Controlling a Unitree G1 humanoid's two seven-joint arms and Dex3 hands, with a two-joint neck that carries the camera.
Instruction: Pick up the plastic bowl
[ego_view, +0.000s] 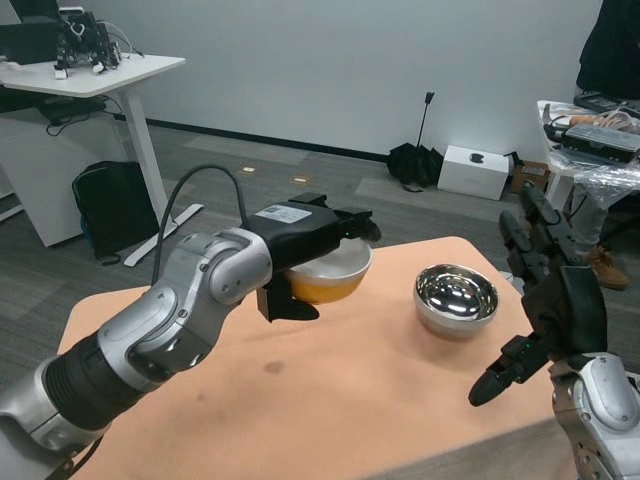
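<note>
Silver forearm on the left ends in the left hand (305, 245), whose fingers (355, 226) hook over the rim of the plastic bowl (335, 272) while others sit under it; the bowl is at the worktop's (330, 400) far middle. The grasp looks made, so lifting straight up comes next. Right of it stands one steel bowl (456, 298). The right hand (550, 305) waits, fingers spread, holding nothing. Two bowls, two hands.

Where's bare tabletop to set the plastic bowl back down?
Free: the near-centre of the table, between the left hand and right hand. Crowded: the far edge, where the plastic bowl, gripped by the left hand, sits near the metal bowl.
</note>
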